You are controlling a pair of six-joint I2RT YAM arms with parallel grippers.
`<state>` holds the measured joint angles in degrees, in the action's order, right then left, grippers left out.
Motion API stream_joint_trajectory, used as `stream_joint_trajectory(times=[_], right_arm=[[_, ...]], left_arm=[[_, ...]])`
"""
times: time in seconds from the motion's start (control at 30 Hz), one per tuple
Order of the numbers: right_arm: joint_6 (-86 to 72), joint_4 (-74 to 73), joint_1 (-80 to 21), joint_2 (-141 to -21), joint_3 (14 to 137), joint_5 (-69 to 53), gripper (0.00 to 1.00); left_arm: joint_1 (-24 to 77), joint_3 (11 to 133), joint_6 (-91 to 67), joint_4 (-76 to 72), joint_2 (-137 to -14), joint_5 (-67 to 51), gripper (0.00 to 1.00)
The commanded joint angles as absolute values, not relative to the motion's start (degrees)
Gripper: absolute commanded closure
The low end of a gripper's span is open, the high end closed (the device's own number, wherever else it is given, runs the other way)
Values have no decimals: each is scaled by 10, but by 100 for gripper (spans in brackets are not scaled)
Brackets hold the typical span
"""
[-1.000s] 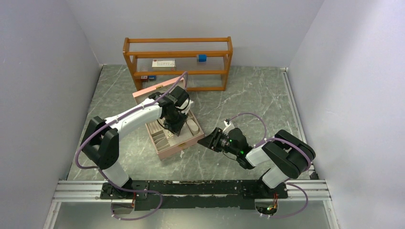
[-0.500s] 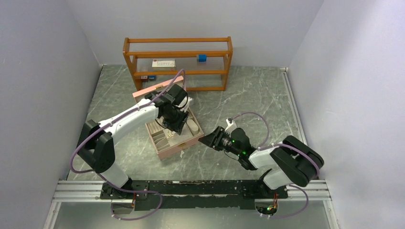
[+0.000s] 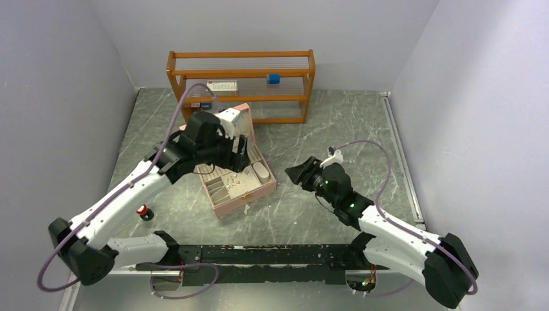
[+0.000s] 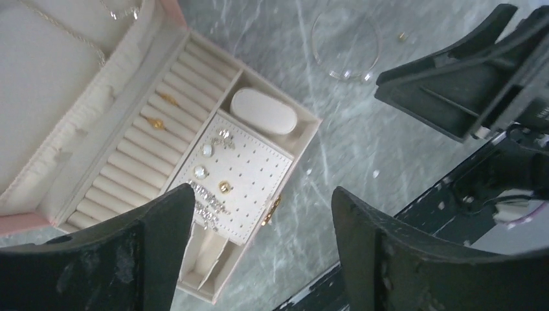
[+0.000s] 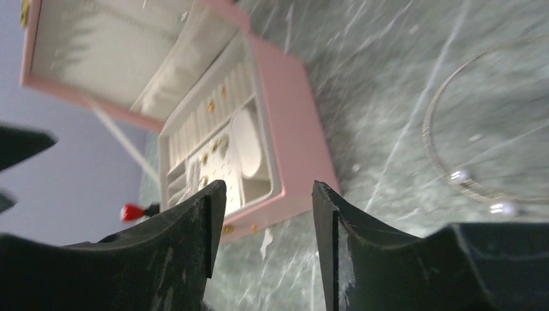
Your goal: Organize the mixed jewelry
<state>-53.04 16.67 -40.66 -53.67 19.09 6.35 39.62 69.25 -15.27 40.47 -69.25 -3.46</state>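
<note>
Both pairs of jaws stand wide, with nothing between them. Under the left gripper (image 4: 262, 197) the mixed jewelry (image 4: 212, 170) lies well below. Studs and glinting pieces sit on the perforated pad of the pink jewelry box (image 4: 305, 133), showing in the gap close to the left finger. Two gold rings (image 4: 155, 122) sit in the ring rolls beyond that finger. A thin hoop bracelet (image 4: 345, 52) lies on the table (image 4: 362, 149) outside the box, beyond the right finger.

From the right gripper (image 5: 268, 191) the box lies ahead, partly in the gap and mostly past the left finger. The hoop lies off to the right of the right finger.

A second ago the left gripper was down among the box's trays; now it is raised clear and drawn back toward the lid. The right gripper has backed away from the box's corner. A red-capped cylinder (image 3: 142, 210) now shows beside the left arm.
</note>
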Motion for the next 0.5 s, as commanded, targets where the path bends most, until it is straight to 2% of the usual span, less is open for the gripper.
stream_joint_trajectory(times=[0.0, 0.17, 0.47], right_arm=[[-499, -98, -369, -520, 283, 205, 40], [-503, -252, -267, -589, 376, 216, 33], [-457, -369, -172, -687, 459, 255, 35]], left_arm=[[401, 647, -176, 296, -633, -49, 16], [402, 593, -188, 217, -590, -74, 11], [402, 551, -223, 113, -629, -147, 17]])
